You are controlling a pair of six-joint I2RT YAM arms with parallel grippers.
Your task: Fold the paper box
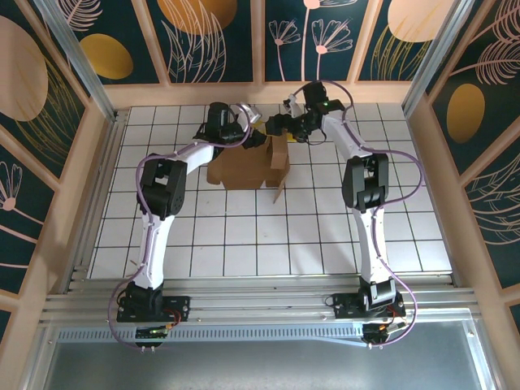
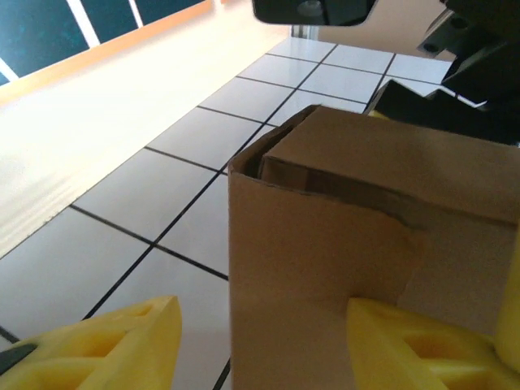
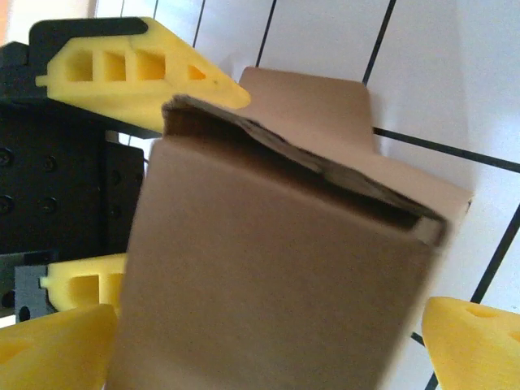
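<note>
The paper box is brown cardboard, partly folded, lying on the white tiled table toward the back with one flap raised at its right end. My left gripper comes in from the left; my right gripper comes in from the right. In the left wrist view the left gripper is open astride a corner of the paper box, the left finger clear of the wall. The right gripper is open with a wide face of the paper box between its fingers.
The white tiled table stretches forward of the box. A wooden rail and patterned panels close off the back, and wooden sides and metal posts stand left and right. The left gripper's yellow fingers lie just beyond the box in the right wrist view.
</note>
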